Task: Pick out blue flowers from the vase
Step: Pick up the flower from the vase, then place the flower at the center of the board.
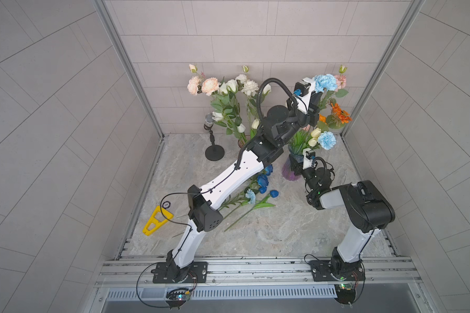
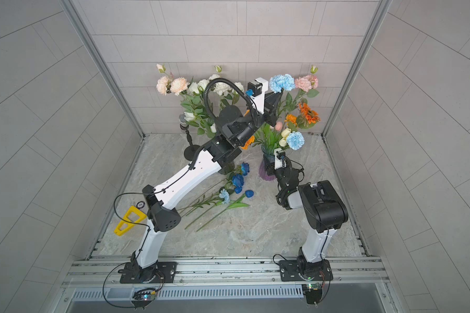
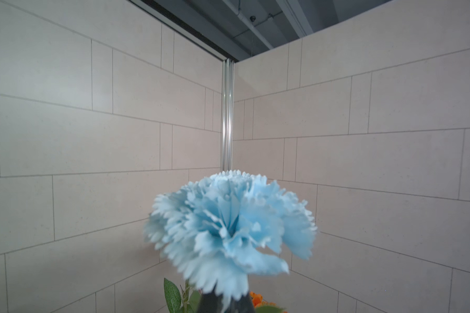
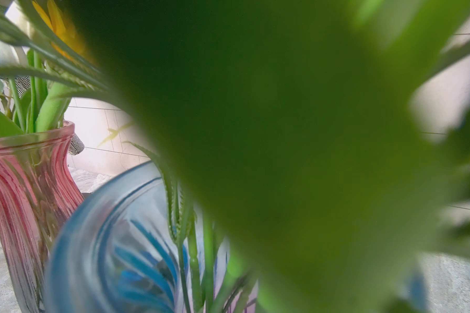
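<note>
While the left claw (image 3: 225, 305) is up high near the back wall, it is pinched tight on the stem of a pale blue carnation (image 1: 325, 82). The frilly bloom sits just past its tips in the upper right of both top views. Another light blue carnation (image 1: 326, 140) is in the blue-purple vase (image 1: 289, 172), right of the middle, among white buds and green leaves. The right claw (image 1: 295, 162) is low at the neck of that vase. A big green leaf (image 4: 282, 135) fills the right wrist view, so I cannot tell if the claw is wide or holding the glass. Left of the vase, loose flowers lie on the table (image 1: 282, 230): two dark blue roses (image 1: 263, 180), blue tulips (image 1: 274, 193) and a third pale carnation (image 1: 251, 196). Their stems point to the lower left. A pink vase (image 4: 25, 176) stands beside the blue one.
</note>
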Controlling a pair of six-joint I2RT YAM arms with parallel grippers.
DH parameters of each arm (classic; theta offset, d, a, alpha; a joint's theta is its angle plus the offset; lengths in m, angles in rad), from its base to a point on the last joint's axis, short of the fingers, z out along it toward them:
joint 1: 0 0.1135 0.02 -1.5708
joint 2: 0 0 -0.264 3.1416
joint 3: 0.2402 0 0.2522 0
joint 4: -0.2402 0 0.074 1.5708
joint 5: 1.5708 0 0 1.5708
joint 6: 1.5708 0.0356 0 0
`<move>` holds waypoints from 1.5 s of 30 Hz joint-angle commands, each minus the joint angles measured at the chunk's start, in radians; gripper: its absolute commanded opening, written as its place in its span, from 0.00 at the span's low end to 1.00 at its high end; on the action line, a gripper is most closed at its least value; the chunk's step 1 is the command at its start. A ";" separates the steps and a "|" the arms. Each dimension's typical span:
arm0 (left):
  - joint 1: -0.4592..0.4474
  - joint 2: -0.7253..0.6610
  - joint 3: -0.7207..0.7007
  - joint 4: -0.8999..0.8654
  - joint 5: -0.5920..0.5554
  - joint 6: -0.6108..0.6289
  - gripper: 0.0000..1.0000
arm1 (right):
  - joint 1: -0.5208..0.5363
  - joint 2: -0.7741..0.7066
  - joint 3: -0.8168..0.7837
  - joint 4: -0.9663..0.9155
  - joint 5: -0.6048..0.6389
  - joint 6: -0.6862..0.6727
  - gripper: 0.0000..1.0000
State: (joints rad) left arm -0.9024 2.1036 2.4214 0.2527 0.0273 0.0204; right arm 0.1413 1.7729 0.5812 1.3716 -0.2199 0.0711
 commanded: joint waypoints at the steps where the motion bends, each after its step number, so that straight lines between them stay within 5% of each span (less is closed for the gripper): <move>1: -0.009 -0.091 -0.052 0.073 0.032 0.046 0.00 | 0.000 0.004 0.000 0.036 0.010 -0.063 0.62; 9: -0.008 -0.279 -0.196 0.124 0.098 0.026 0.00 | -0.002 0.002 0.002 0.032 0.012 -0.065 0.62; 16: -0.003 -0.515 -0.298 -0.321 0.113 0.197 0.00 | -0.005 -0.004 0.000 0.023 0.021 -0.075 0.62; 24: 0.000 -0.802 -0.521 -0.767 -0.076 0.358 0.00 | -0.012 -0.001 0.012 0.020 0.015 -0.065 0.62; 30: 0.002 -0.944 -0.801 -0.859 -0.238 0.384 0.00 | -0.006 0.006 0.008 0.026 0.014 -0.066 0.62; 40: -0.006 -0.873 -1.183 -0.757 -0.181 0.299 0.00 | -0.006 -0.023 0.000 0.002 0.024 -0.092 0.62; 45: -0.026 -0.757 -1.238 -0.687 -0.172 0.293 0.00 | -0.006 -0.036 -0.004 -0.008 0.024 -0.094 0.62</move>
State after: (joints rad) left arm -0.9146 1.3209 1.1828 -0.5255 -0.1596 0.3222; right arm 0.1394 1.7695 0.5812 1.3640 -0.2203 0.0586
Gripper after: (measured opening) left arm 0.061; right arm 0.670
